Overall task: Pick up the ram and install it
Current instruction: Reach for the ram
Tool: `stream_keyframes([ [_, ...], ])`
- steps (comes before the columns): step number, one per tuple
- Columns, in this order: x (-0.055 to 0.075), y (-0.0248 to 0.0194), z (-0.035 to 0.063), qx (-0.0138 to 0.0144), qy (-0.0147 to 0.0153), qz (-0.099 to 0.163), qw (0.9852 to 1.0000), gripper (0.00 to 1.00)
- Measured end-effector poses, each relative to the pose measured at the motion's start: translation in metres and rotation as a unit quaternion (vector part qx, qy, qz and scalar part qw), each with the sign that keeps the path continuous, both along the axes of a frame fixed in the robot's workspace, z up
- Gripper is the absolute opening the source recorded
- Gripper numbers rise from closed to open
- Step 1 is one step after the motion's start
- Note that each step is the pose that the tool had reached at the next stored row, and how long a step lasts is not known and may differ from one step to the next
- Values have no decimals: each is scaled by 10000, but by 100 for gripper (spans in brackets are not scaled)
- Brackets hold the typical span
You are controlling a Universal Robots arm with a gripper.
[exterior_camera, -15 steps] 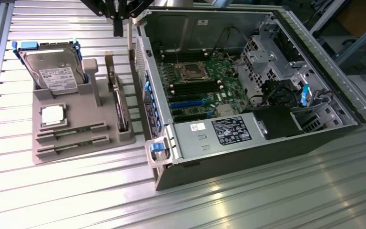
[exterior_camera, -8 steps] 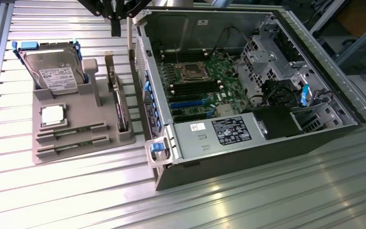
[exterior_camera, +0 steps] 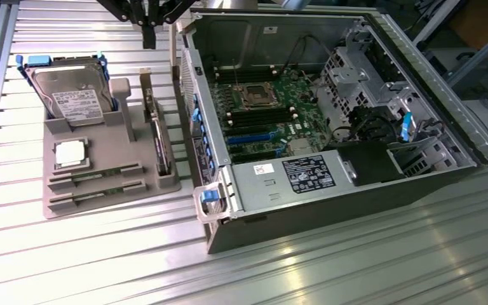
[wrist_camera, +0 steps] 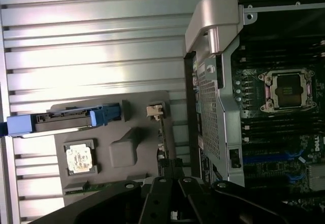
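**Clenched and empty, well away from the ram**

Nearest us, in the lower left of the exterior view, the ram (exterior_camera: 91, 173) stands on edge in a slot of the tray (exterior_camera: 125, 152), untouched. Just beyond it the card (exterior_camera: 157, 127) stands on edge. We judge that the likeliest snag: a descent skewed toward it could clip or grab the wrong board. The ram is thin and sits low, so a shallow pinch could slip. Farthest, at the frame's upper left, the gripper (exterior_camera: 148, 35) hangs clenched on nothing, close beside the case (exterior_camera: 214, 235) wall. Lowered without opening, it would not reach the ram.
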State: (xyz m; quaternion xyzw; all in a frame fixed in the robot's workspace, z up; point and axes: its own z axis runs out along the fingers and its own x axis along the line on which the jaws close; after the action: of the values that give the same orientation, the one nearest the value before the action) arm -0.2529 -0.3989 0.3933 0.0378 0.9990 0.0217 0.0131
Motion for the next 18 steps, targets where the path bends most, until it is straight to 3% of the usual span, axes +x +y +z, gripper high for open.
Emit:
stream_keyframes([
  [18, -146, 0, -1, 0, 0, -1, 10000, 11],
])
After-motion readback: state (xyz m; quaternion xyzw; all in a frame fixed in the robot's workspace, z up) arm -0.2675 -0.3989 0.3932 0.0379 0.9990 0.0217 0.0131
